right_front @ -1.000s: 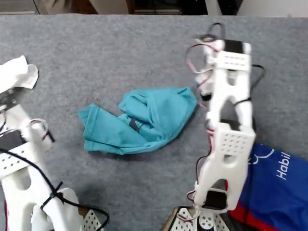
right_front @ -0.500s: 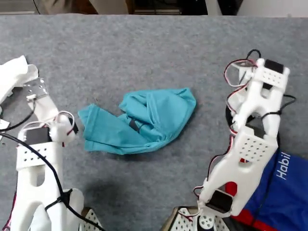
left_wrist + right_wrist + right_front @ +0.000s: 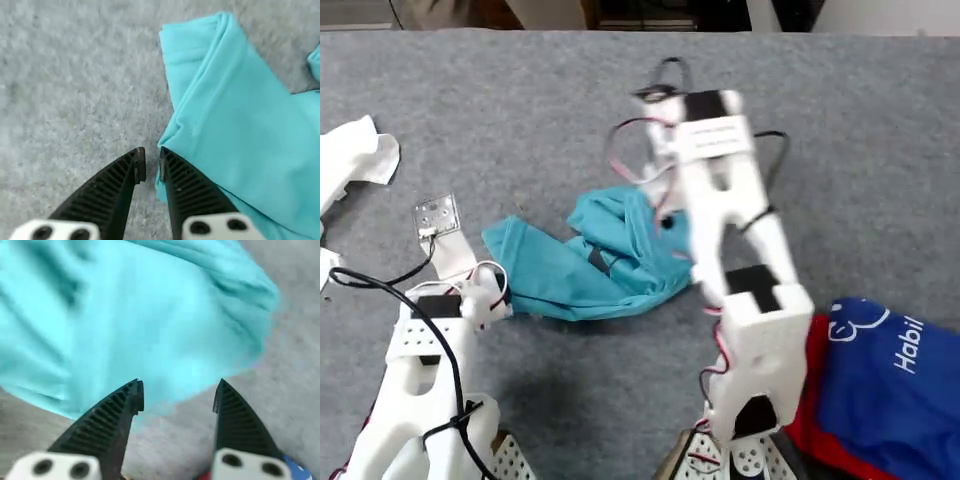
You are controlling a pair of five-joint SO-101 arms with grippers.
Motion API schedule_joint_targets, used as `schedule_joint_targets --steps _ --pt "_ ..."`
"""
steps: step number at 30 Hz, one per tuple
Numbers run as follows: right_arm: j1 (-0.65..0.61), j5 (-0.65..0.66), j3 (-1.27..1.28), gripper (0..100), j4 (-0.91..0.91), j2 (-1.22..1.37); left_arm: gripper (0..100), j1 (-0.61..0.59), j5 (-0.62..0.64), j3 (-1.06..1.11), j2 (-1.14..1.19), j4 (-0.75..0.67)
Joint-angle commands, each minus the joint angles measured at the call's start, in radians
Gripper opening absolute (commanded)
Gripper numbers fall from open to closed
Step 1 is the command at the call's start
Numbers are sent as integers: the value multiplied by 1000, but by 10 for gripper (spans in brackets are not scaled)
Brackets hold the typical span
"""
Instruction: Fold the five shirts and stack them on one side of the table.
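Right hand (image 3: 180, 386) spread over teal shirt (image 3: 560, 275); left hand (image 3: 151, 152) closed beside it.

Crumpled teal cotton shirt (image 3: 575, 280) was one solid colour. Grey felt table cover (image 3: 520, 110) looked mottled. Folded royal-blue fabric shirt (image 3: 890, 390) bore white print, with a red edge beneath. Rumpled white cloth (image 3: 355, 155) was plain. Left gripper (image 3: 151, 164) and right gripper (image 3: 179, 390) had black ribbed fingers on white bases.
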Motion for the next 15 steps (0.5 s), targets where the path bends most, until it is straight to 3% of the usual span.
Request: schedule_joint_targets --steps 1,6,12,15 --pt "-124 -44 -77 238 23 27 46 6 11 2 -8 -14" --pt "-151 -87 -150 233 11 196 19 6 6 8 -8 -14" --pt "-47 -100 -202 14 23 260 19 2 6 8 -8 -14" --pt "8 -98 -199 31 25 259 19 2 6 8 -8 -14"
